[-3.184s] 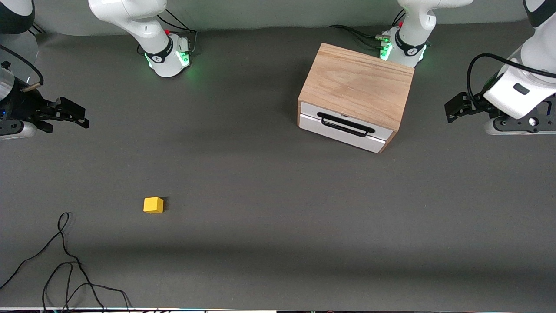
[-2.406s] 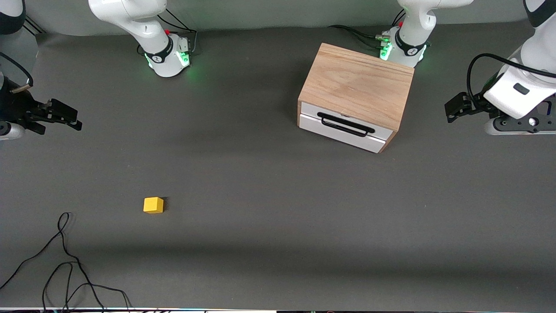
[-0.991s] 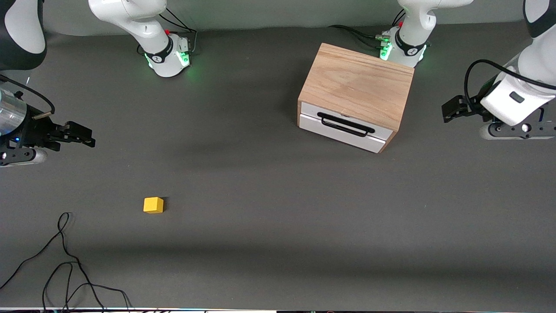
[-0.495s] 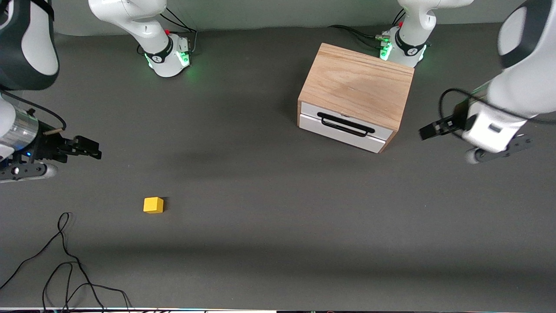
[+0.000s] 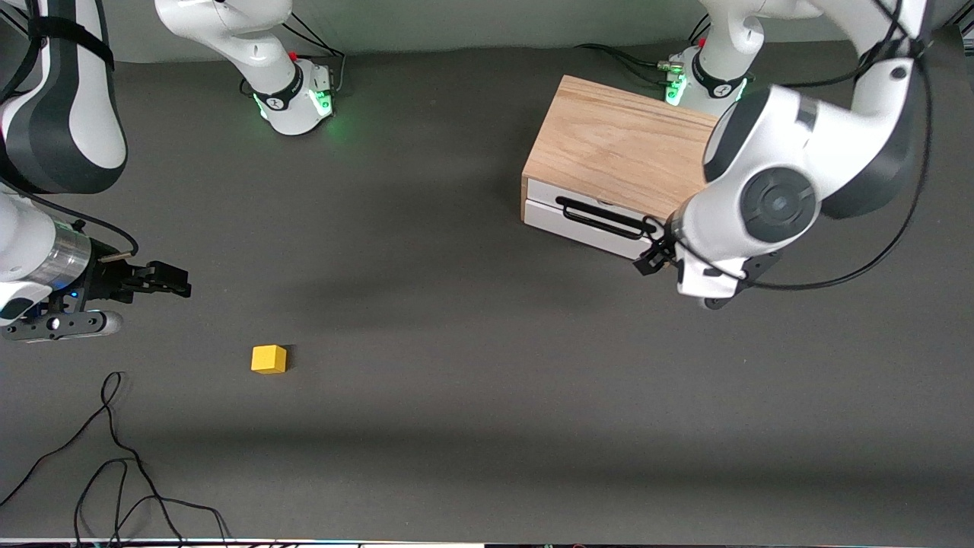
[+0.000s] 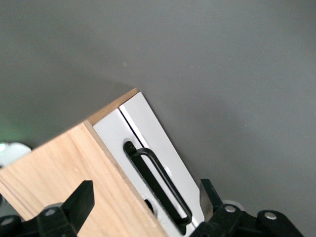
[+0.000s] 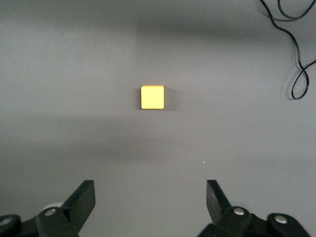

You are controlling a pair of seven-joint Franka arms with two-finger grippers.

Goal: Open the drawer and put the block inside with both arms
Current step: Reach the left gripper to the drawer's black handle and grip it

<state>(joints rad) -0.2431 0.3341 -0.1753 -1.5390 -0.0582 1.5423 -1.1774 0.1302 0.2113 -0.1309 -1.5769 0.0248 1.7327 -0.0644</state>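
Observation:
The light-oak box point(image 5: 624, 144) stands near the left arm's base. Its white-fronted drawer point(image 5: 586, 232) is closed, with the long black wire handle point(image 5: 605, 218) across it. My left gripper point(image 5: 653, 247) is open and hovers at the handle's end toward the left arm's end of the table. In the left wrist view the handle point(image 6: 158, 185) lies between the open fingers point(image 6: 81, 200). The yellow-orange block point(image 5: 268, 358) sits on the mat toward the right arm's end. My right gripper point(image 5: 179, 281) is open and empty above the mat, apart from the block point(image 7: 152, 97).
A loose black cable point(image 5: 114, 457) curls on the mat near the front camera at the right arm's end; it also shows in the right wrist view point(image 7: 296, 49). The two arm bases point(image 5: 293, 95) stand along the table's back edge. Grey mat covers the table.
My left arm has swung in from the table's end to the drawer front. My right gripper has moved closer to the block. Block and box have not moved.

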